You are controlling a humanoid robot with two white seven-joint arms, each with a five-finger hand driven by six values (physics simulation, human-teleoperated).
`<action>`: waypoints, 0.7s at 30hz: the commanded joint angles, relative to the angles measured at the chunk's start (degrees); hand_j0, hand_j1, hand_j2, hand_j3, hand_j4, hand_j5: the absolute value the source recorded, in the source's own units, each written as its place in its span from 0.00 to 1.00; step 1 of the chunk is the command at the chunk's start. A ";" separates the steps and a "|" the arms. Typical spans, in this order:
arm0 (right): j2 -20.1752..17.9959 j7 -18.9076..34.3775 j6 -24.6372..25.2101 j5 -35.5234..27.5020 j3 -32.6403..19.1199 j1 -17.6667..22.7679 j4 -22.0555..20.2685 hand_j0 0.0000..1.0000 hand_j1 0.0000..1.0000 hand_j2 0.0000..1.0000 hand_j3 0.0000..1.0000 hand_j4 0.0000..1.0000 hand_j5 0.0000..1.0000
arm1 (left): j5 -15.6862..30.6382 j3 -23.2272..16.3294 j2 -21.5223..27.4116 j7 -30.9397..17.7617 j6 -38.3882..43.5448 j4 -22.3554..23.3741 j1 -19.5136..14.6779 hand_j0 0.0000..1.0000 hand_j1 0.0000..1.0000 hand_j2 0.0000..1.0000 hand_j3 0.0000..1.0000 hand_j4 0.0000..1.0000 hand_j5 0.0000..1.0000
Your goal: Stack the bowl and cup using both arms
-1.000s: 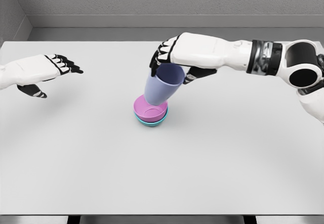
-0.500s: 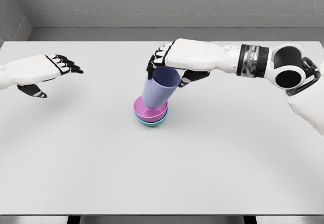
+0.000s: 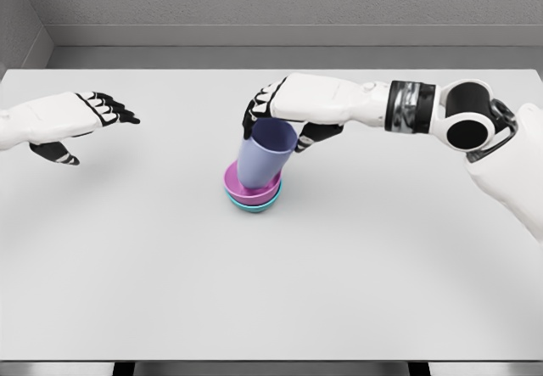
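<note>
So my right hand (image 3: 284,115) is reaching in from the right edge of the table (image 3: 127,266), arm stretched almost straight across toward the middle, forearm roughly level with the wrist pointing left. The fingers are wrapped around the upper part of the lavender cup (image 3: 263,153): black fingertips curl over the rim on the far-left side and the thumb sits on the near-right side, so it's clamped on the cup, no question. The cup is tilted, mouth leaning up and to the right, base angled down into the pink bowl (image 3: 246,188). I can't tell for sure whether the base is actually resting on the bowl's inside or just hanging over it, but it overlaps the bowl's opening.

The pink bowl is nested in a teal bowl (image 3: 254,207), only a sliver of teal showing underneath along the near side. That stack sits around the center of the table, a bit closer to the far edge than the near one.

My left hand (image 3: 64,120) is way off by the left edge, well apart from the stack, palm sideways, fingers stretched out toward the right and relaxed, gripping nothing.
</note>
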 commanded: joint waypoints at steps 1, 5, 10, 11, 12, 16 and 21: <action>0.21 -0.04 0.12 -0.18 0.31 0.00 0.84 0.58 0.58 0.58 0.58 0.58 0.58 | 0.34 0.04 0.06 0.03 0.10 -0.01 0.00 1.00 1.00 1.00 1.00 1.00 1.00; 1.17 -0.04 0.12 0.18 0.75 0.00 2.25 0.58 0.58 0.58 0.58 0.58 0.58 | 0.34 0.04 0.06 0.03 0.10 -0.01 0.00 1.00 1.00 1.00 1.00 1.00 1.00; 1.53 -0.04 0.21 0.26 1.36 -0.44 2.86 0.70 0.70 0.70 0.70 0.70 0.70 | 0.25 0.04 0.06 0.03 0.10 -0.01 0.00 1.00 1.00 1.00 1.00 1.00 1.00; 1.79 -0.04 0.29 0.18 1.36 -0.44 3.13 1.00 1.00 1.00 1.00 1.00 1.00 | 0.25 0.04 0.06 0.03 0.10 -0.01 0.00 1.00 1.00 1.00 1.00 1.00 1.00; 2.05 -0.04 0.73 0.18 1.36 -0.44 3.13 1.00 1.00 1.00 1.00 1.00 1.00 | 0.25 0.04 0.06 0.03 0.10 -0.01 0.00 1.00 1.00 1.00 1.00 1.00 1.00; 2.05 -0.04 0.73 0.18 1.36 -0.44 3.13 1.00 1.00 1.00 1.00 1.00 1.00 | 0.25 0.04 0.15 0.03 0.10 -0.01 0.00 1.00 1.00 1.00 1.00 1.00 1.00; 2.05 -0.04 0.73 0.18 1.36 -0.44 3.04 1.00 1.00 1.00 1.00 1.00 1.00 | 0.25 0.04 0.15 0.03 0.10 -0.01 0.00 1.00 1.00 1.00 1.00 1.00 1.00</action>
